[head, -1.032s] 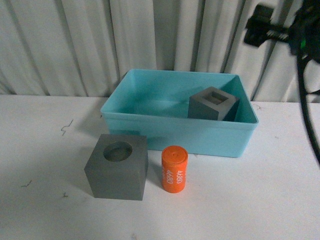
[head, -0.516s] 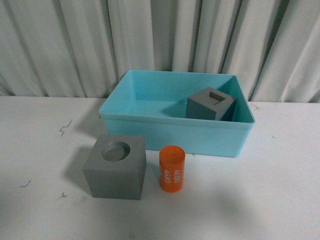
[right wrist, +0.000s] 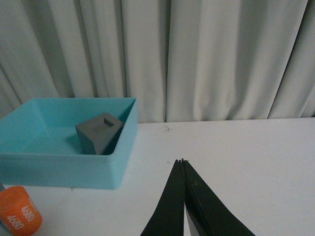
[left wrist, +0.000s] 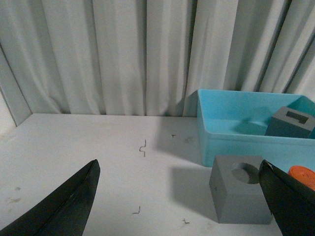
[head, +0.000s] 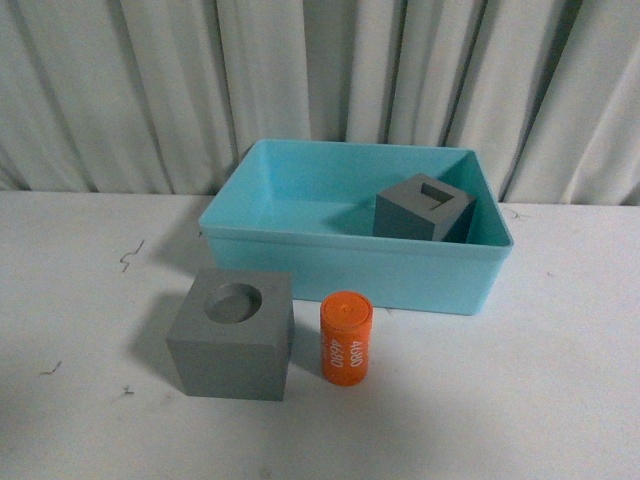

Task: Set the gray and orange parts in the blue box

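The blue box (head: 330,262) stands at the back middle of the white table. A gray cube with a rectangular recess (head: 424,208) lies inside it at the right. A gray cube with a round recess (head: 233,335) stands in front of the box's left half, and the orange cylinder with white digits (head: 346,335) stands just right of it. Neither arm shows in the front view. My left gripper (left wrist: 179,189) is open and empty, with the round-recess cube (left wrist: 242,194) well ahead of and below its fingers. My right gripper (right wrist: 182,161) is shut and empty, off to the right of the box (right wrist: 64,169).
A pleated gray-white curtain (head: 320,80) hangs close behind the table. Small dark marks (head: 132,255) dot the table surface at the left. The orange cylinder (right wrist: 18,214) also shows at the edge of the right wrist view.
A second ago a dark arm with cables showed at the top right of the front view; it has left that view. The parts and the box have not moved.
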Available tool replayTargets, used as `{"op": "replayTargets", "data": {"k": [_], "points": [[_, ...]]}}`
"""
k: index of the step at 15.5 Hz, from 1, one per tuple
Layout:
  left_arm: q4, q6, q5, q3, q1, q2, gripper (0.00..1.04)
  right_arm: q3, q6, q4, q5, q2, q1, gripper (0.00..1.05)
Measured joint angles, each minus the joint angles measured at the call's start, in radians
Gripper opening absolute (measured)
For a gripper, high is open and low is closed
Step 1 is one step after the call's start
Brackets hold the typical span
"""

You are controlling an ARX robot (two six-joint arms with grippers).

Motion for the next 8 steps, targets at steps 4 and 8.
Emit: {"op": "replayTargets", "data": {"k": [4,8], "points": [[0.0,0.0,0.0,0.0,0.0,0.0,0.98,-0.052,-0.005,-0.026,0.0,-0.112,0.0,0.02],[0.0,0.0,0.0,0.0,0.0,0.0,0.98,-0.056,-0.006,-0.167,0.0,-0.252,0.0,0.02]]}}
